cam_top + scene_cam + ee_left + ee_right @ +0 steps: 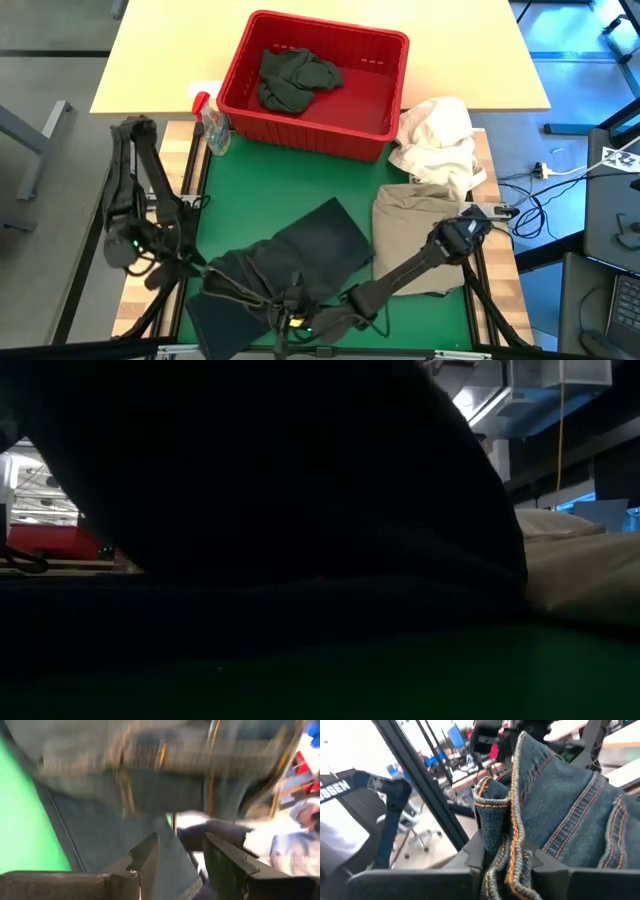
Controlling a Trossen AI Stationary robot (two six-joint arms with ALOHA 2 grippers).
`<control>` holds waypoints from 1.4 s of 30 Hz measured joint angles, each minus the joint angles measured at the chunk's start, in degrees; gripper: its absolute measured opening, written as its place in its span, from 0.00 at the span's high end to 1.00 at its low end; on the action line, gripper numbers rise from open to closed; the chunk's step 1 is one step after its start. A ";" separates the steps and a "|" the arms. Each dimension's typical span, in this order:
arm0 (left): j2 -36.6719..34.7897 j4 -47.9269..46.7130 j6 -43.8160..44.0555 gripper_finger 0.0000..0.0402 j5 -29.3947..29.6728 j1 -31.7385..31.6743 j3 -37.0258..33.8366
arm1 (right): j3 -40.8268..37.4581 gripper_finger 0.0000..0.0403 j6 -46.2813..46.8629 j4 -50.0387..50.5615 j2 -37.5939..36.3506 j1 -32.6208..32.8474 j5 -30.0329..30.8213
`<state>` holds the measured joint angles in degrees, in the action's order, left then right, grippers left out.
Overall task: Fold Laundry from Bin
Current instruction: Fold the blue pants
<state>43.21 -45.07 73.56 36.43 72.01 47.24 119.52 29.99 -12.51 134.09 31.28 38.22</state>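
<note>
At the near edge of the bench [150, 70], the right gripper [507, 865] pinches a stitched seam of a dark denim garment [290, 265], its jaws pressed together on the doubled hem, apparently to lift that edge for a fold. Just beside it, toward the left arm's side, the left gripper [180, 865] faces the same denim with jaws spread and nothing visibly between them, seemingly poised to take a second corner. The garment lies mostly smooth on the green mat [350, 180], and the table-level camera is almost wholly blocked by its dark bulk. To the denim's right lies a khaki garment [415, 230] laid flat, probably already dealt with. Farther back, beyond the khaki, sits a white cloth bundle [435, 140]. Farthest from the denim stands the red bin [385, 55], one dark green garment [295, 80] waiting inside, a small spray bottle [212, 125] at its corner.
</note>
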 joint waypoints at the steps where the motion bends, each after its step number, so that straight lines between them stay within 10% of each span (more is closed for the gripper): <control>1: -0.93 0.03 -0.93 0.64 1.12 0.00 0.00 | 0.95 0.89 -0.20 -1.32 1.12 -0.30 0.08; 29: -3.93 0.16 -9.29 0.64 8.61 -0.02 0.00 | 5.53 0.87 0.47 -17.07 15.04 -1.48 -1.32; 42: -3.90 0.06 -9.33 0.64 9.18 -0.04 0.00 | 5.51 0.67 4.12 -22.03 16.93 -4.02 -6.28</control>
<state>39.31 -45.01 64.23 45.61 71.96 47.24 125.03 34.10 -34.54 151.02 27.27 31.94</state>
